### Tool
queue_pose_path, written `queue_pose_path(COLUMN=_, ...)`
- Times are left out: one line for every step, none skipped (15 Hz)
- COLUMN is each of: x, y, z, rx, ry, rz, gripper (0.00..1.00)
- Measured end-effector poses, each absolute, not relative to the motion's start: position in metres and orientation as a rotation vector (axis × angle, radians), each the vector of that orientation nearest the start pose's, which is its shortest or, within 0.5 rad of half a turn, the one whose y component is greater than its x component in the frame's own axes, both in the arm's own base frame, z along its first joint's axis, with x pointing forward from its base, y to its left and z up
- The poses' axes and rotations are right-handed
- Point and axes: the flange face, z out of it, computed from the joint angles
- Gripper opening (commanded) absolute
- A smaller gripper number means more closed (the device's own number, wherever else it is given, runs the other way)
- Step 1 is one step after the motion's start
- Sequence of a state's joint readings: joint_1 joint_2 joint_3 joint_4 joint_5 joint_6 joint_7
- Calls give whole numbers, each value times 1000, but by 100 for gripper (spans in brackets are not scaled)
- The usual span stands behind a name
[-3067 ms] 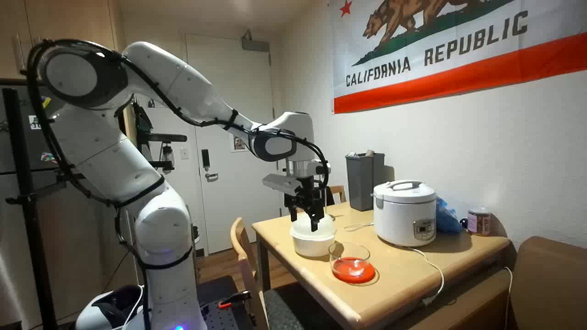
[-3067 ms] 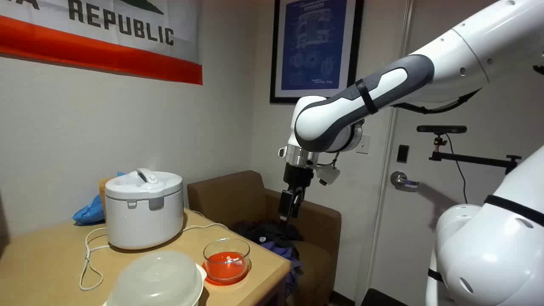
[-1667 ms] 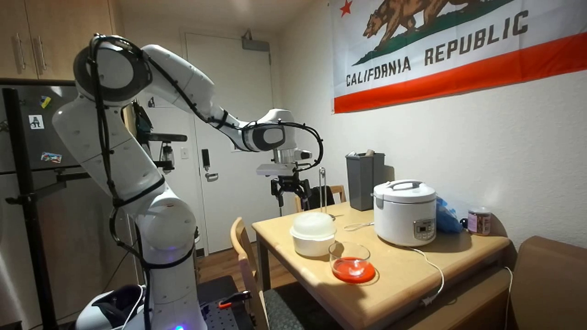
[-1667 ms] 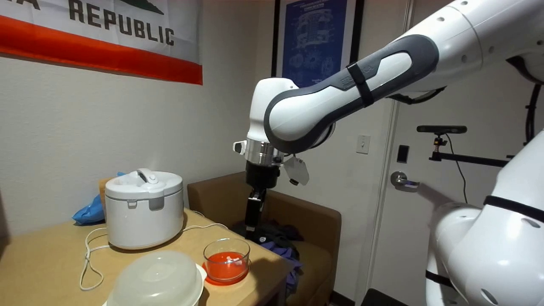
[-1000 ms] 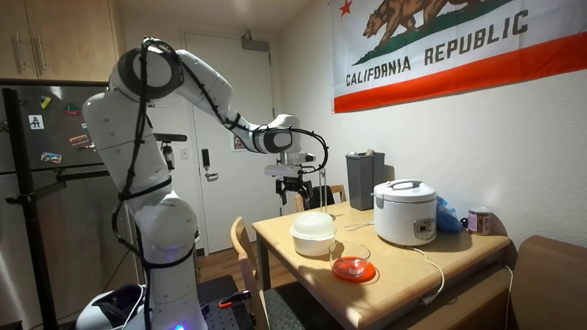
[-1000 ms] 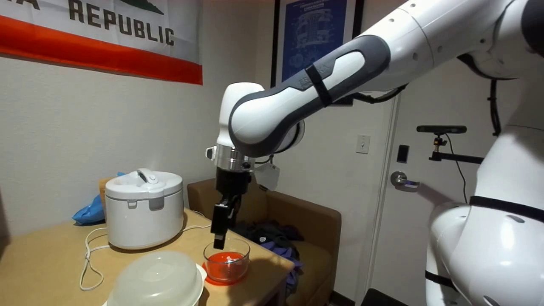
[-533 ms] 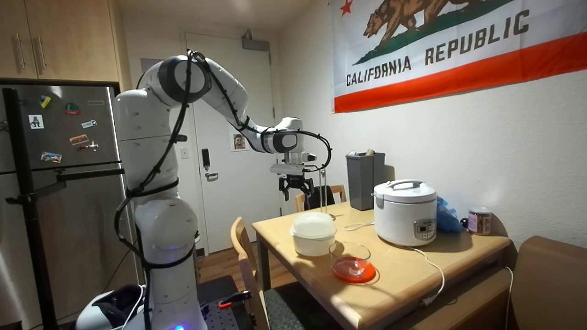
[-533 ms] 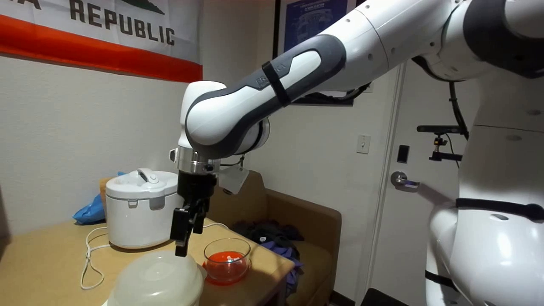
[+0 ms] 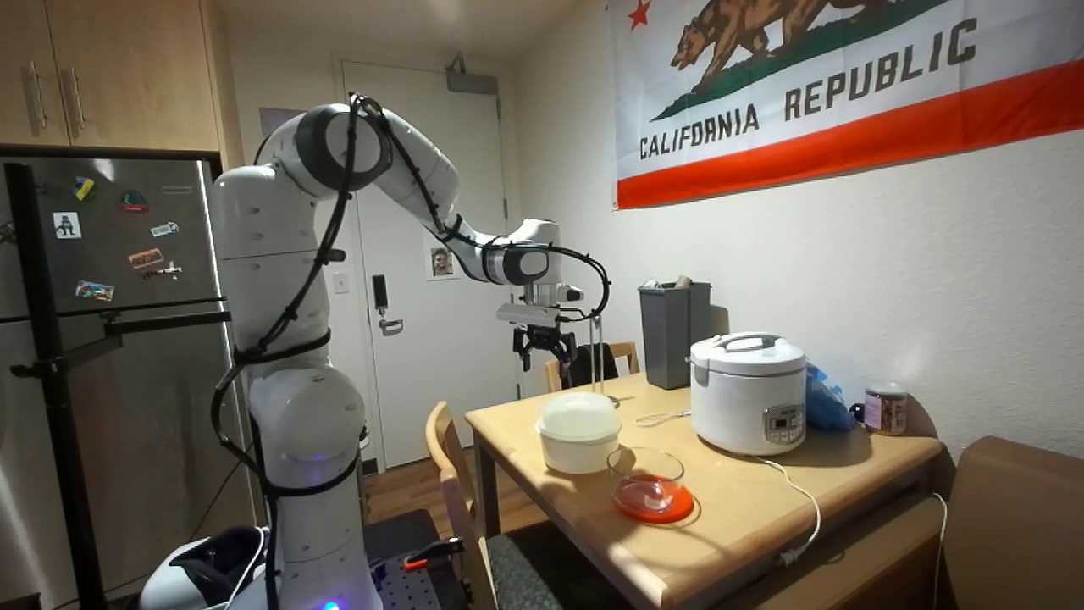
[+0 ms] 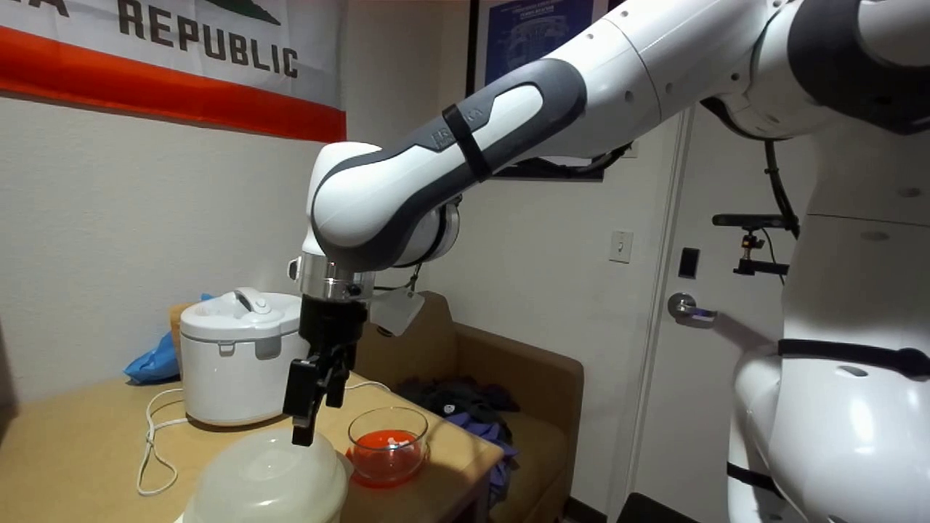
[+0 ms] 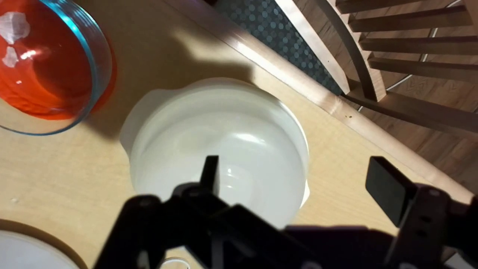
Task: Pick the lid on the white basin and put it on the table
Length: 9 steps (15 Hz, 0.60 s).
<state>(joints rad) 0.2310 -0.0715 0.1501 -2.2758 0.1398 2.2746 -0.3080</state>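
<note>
Hovering above lid (image 9: 579, 413) on white basin (image 9: 580, 457), jaws spread apart, tan table (image 9: 737, 512), wall flag (image 9: 847, 97)

In an exterior view, clear air shows btwn gripper (image 9: 546, 363) & lid (image 9: 580, 413). Glass bowl (image 9: 646, 479) just beside basin (image 9: 580, 456) leaves tight gap. Bare table (image 11: 332, 157) runs btwn basin & edge, w/ chair (image 11: 374, 85) beyond. Rice cooker (image 9: 732, 411) stands apart.

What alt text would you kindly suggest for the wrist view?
An open black gripper at the bottom partly hides a pale lid on a white basin, which stands on a wooden table. At upper left, a clear glass bowl sits over a red disc; a wooden chair shows at upper right.
</note>
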Motion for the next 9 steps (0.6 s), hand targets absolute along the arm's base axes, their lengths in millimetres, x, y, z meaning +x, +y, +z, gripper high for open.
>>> queue_pose_path(x=475, y=199, z=390, rx=-2903, ry=-893, rz=-93, gripper=100)
queue_pose_path(x=475, y=203, z=387, rx=-2908, ry=-874, rz=-87, gripper=100)
queue_pose_path(x=476, y=208, z=382, rx=-2915, ry=-850, rz=-81, gripper=100)
queue_pose_path(x=478, y=212, z=377, rx=-2925, ry=-825, rz=-80, gripper=100)
queue_pose_path(x=481, y=216, z=372, rx=-2935, ry=-799, rz=-84, gripper=100)
queue_pose_path(x=485, y=219, z=366, rx=-2946, ry=-776, rz=-91, gripper=100)
queue_pose_path(x=490, y=222, z=361, rx=-2959, ry=-760, rz=-106, gripper=100)
queue_pose_path(x=495, y=225, z=356, rx=-2974, ry=-744, rz=-122, gripper=100)
queue_pose_path(x=501, y=227, z=352, rx=-2988, ry=-734, rz=-138, gripper=100)
